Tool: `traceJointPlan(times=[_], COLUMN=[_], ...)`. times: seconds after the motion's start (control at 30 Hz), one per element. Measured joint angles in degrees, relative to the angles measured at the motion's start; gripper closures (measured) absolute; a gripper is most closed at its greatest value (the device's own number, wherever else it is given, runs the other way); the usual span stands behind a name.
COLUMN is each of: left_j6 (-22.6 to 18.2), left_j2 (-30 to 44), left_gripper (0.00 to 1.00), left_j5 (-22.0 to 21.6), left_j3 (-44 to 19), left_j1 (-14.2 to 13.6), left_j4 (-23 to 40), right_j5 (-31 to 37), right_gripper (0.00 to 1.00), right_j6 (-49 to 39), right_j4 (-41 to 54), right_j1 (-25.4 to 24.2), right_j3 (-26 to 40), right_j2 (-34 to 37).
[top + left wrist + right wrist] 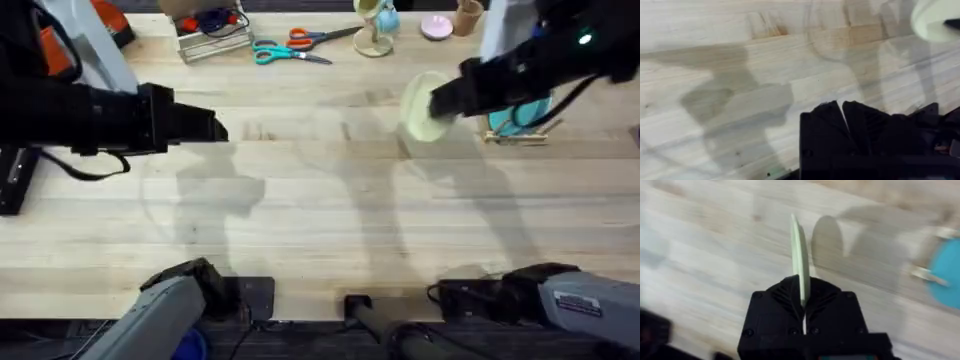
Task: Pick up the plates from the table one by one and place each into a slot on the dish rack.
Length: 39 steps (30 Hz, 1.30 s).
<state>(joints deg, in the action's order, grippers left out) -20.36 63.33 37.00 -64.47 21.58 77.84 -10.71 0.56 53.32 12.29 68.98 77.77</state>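
Note:
A pale yellow-green plate (pixel 421 104) hangs tilted on edge above the table (pixel 320 220), with my right gripper (pixel 446 102) shut on its right rim. Seen edge-on in the right wrist view, this plate (pixel 799 255) sticks up from between my right gripper's (pixel 802 296) black fingers. A teal-blue plate (pixel 521 117) stands in the wooden dish rack (pixel 518 136) just right of the held one; the rack (pixel 927 274) and teal plate (pixel 946 270) also appear in the right wrist view. My left gripper (pixel 220 128) hovers shut over bare table at the left, holding nothing; its closed fingers (pixel 827 117) show in the left wrist view.
Along the far edge lie scissors (pixel 290 46), a wooden crate with small items (pixel 212 30), a mug stand with cups (pixel 376 25) and a pink dish (pixel 436 27). The yellow-green plate (pixel 935 20) shows far off in the left wrist view.

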Motion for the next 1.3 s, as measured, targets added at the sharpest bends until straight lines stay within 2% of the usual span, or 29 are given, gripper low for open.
traceJointPlan(times=[0.07, 0.1, 0.23, 0.27, 0.3, 0.53, 0.93, 1.3], left_j6=[0.09, -0.06, 0.23, 0.46, 0.52, 0.48, 0.48, 0.48], left_j2=[-0.82, -1.04, -1.21, -1.21, -1.21, -1.21, -1.21, -1.21], left_gripper=[0.861, 0.789, 0.177, 0.052, 0.017, 0.006, 0.006, 0.006], left_j5=[-1.11, -1.80, -4.44, -4.96, -5.38, -6.61, -6.83, -6.83], left_j3=[-0.29, -0.67, -3.65, -4.36, -4.95, -6.19, -6.19, -6.19], left_j1=[0.00, 0.00, 0.00, 0.00, 0.00, 0.00, 0.00, 0.00], left_j4=[1.04, 1.76, 4.20, 4.41, 4.51, 5.09, 6.00, 6.00], right_j5=[3.25, 4.70, 9.99, 11.07, 12.11, 15.40, 16.32, 16.46], right_gripper=[0.970, 0.970, 0.969, 0.969, 0.969, 0.970, 0.970, 0.970], right_j6=[-2.29, -3.20, -6.04, -6.48, -6.84, -10.56, -17.55, -22.94], right_j4=[2.86, 4.07, 8.59, 9.37, 10.27, 13.10, 14.22, 11.53], right_j1=[-1.38, -2.06, -4.80, -5.50, -6.30, -13.20, -28.62, -32.35], right_j3=[2.27, 3.29, 7.06, 7.87, 8.79, 13.03, 13.61, 13.67], right_j2=[-0.06, -0.06, -0.06, -0.06, -0.06, -1.34, -5.50, -4.91])
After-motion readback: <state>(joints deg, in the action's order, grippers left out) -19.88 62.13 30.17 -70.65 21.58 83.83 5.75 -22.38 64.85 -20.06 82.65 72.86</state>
